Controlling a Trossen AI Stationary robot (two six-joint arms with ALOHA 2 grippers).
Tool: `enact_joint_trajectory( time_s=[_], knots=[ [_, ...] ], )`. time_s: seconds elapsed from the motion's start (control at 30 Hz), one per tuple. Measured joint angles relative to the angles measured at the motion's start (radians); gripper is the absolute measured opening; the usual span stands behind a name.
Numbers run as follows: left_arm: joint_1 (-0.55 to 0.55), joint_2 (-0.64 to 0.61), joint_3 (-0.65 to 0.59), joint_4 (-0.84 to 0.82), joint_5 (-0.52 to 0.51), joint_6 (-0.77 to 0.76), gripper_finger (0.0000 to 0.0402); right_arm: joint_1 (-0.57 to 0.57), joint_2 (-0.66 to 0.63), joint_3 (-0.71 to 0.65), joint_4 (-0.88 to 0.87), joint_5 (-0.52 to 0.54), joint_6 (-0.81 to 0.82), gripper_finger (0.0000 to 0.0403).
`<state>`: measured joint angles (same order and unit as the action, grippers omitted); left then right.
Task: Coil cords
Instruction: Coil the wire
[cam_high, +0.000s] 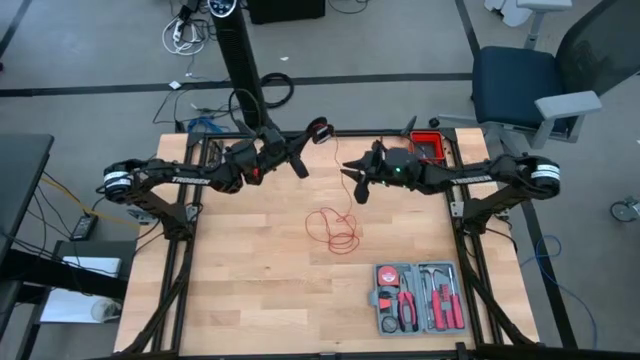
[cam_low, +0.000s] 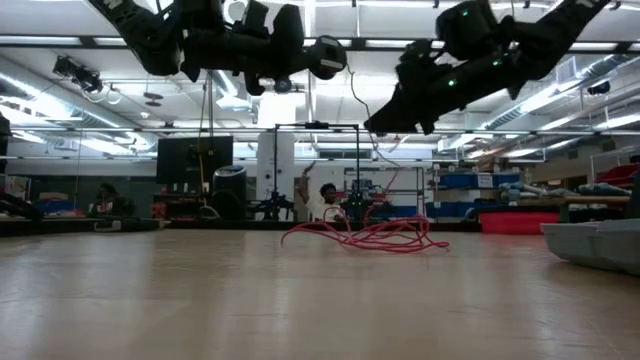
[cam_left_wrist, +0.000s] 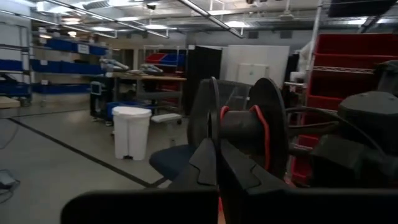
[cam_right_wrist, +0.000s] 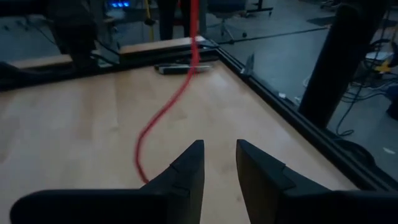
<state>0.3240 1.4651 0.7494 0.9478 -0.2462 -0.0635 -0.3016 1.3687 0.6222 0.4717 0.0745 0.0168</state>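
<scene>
Bare table (cam_high: 240, 290) surrounds the red cord (cam_high: 335, 228); tool case (cam_high: 420, 298) blocks one corner.

Very thin bright red cord (cam_high: 335, 228), loose tangle of overlapping loops lying flat near the table's middle, toward the far edge, one strand rising from it, a few turns wound on a black spool (cam_left_wrist: 244, 127).

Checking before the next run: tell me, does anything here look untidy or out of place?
Only the red cord: it sprawls in loose loops mid-table, one strand rising to a spool clamped in the left gripper.
</scene>
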Motion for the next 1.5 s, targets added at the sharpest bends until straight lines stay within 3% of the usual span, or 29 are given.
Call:
enact_joint_trajectory(
  time_s=[0.23,0.47,0.63,0.9,1.13,1.23,1.37,1.5],
  knots=[
    [0.044,0.000,0.000,0.005,0.000,0.006,0.0001,-0.042,0.051,0.054,-0.047,-0.074,-0.022,0.0089],
    [0.085,0.000,0.000,0.004,0.011,0.008,0.0001,-0.066,-0.034,0.063,-0.215,-0.072,-0.011,0.0087],
    [0.089,0.000,0.000,0.004,0.013,0.009,0.0001,-0.056,-0.049,0.064,-0.184,-0.117,0.016,0.0087],
    [0.088,0.001,0.000,0.018,0.023,0.003,0.0001,-0.039,-0.016,0.067,-0.075,-0.097,0.024,0.0087],
    [0.087,0.001,0.000,0.045,0.066,-0.028,0.0001,-0.019,0.050,0.137,-0.087,-0.086,0.011,0.0085],
    [0.087,0.001,0.000,0.044,0.067,-0.031,0.0001,-0.005,0.061,0.172,-0.124,-0.036,-0.023,0.0071],
    [0.087,0.001,0.000,0.041,0.068,-0.023,0.0001,0.016,0.065,0.203,-0.181,-0.002,-0.093,0.0013],
    [0.088,0.001,0.000,0.032,0.068,-0.022,0.0001,0.030,0.065,0.208,-0.193,0.015,-0.098,0.0003]
  ],
)
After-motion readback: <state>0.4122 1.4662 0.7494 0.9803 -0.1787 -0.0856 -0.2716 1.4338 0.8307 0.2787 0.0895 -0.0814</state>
